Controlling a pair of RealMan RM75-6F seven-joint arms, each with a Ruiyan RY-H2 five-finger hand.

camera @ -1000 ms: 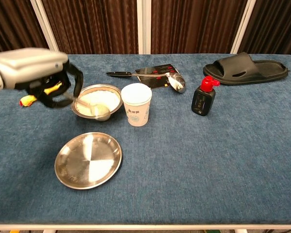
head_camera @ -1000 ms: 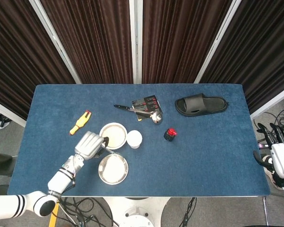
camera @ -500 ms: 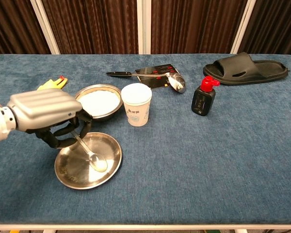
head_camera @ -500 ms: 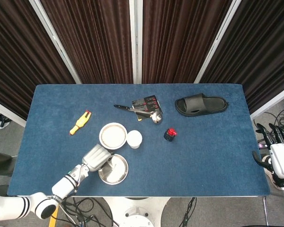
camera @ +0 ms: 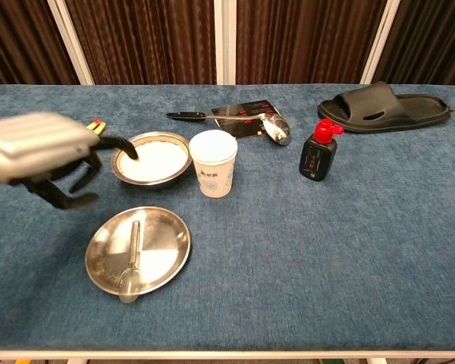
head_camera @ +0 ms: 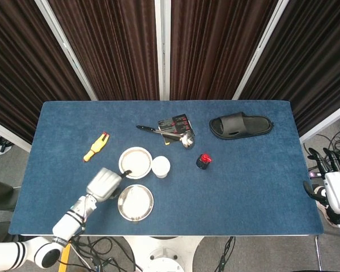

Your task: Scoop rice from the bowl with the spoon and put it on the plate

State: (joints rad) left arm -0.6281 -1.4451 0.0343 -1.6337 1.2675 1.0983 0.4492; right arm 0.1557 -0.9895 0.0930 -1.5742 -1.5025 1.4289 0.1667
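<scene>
Spoon [camera: 131,258]: lying on the plate [camera: 171,239]; my left hand [camera: 42,155] is hovering, fingers spread, holding nothing; no rice visibly transferred.

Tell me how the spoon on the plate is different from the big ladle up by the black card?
The spoon lies on the plate, its scoop end hanging over the near rim; the ladle lies across the card. The spoon looks clear; the ladle has a dark handle. The spoon's scoop end looks smaller than the ladle's. Only the ladle is shiny metal, and no robot hand holds either.
</scene>
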